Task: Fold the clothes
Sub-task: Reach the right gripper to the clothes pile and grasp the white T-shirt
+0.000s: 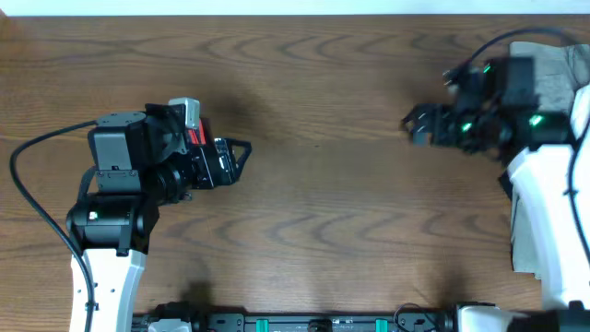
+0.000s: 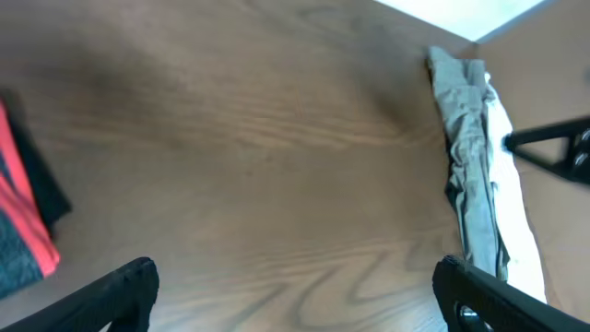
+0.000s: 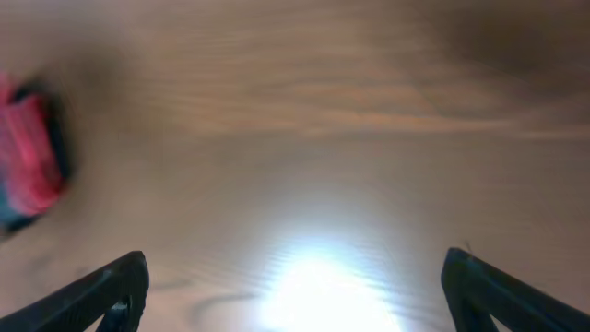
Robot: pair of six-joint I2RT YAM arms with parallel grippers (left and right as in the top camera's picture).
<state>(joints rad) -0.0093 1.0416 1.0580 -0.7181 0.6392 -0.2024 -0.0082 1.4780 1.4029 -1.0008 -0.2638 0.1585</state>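
The left gripper [image 1: 241,159] hangs over the left part of the table [image 1: 323,74], jaws spread wide with nothing between them. A red-grey-black fabric piece [image 2: 23,226] shows at the left edge of its wrist view, too cropped to identify. The right gripper [image 1: 413,126] points leftward, also wide open and empty. The clothes lie behind it along the table's right edge, partly under the right arm [image 1: 544,203]. They are a khaki-grey garment [image 2: 466,157] bunched lengthwise on a white T-shirt [image 2: 513,217], well apart from the left gripper
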